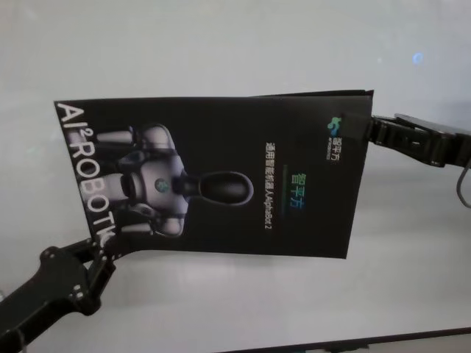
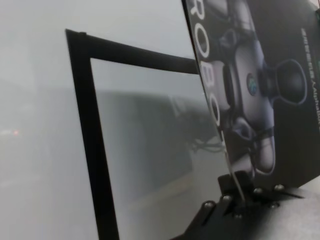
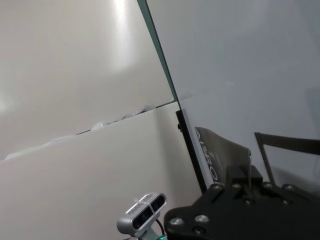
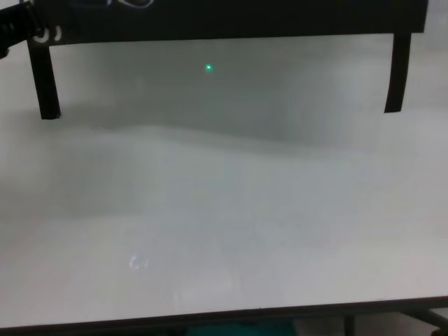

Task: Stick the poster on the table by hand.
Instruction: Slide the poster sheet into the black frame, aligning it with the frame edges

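Head view. Poster (image 1: 213, 176): large black glossy sheet, white lettering down one edge, grey-white robot figure at centre. It was held above the desk (image 1: 221, 51), a wide, smooth, pale surface with a thin dark near edge. Left end effector (image 1: 99, 246) was pinching the poster's lower left corner; right end effector (image 1: 368, 129) was pinching the upper right corner. The top edge showed a slight fold or lift near the right grip.

Left wrist view. Poster (image 2: 265, 90) rose edge-on from the left end effector (image 2: 240, 200), fingers pressed onto the thin sheet. Narrow black tape strips (image 2: 87, 130) lay in a framing angle on the desk.

Right wrist view. Right end effector (image 3: 245, 200): dark bolted body; a curled portion of poster (image 3: 220, 157) with lettering showed just beyond it. The fingertips pinching the poster's edge were visible here.

Chest view. The poster's lower margin (image 4: 224, 17) spanned the top, with two tape strips (image 4: 395, 73) showing beyond it on the desk (image 4: 224, 231).

Risks, as judged: uneven lowering from two diagonal corners could skew or crease the thin sheet; the slick surface could slip from a pinch.
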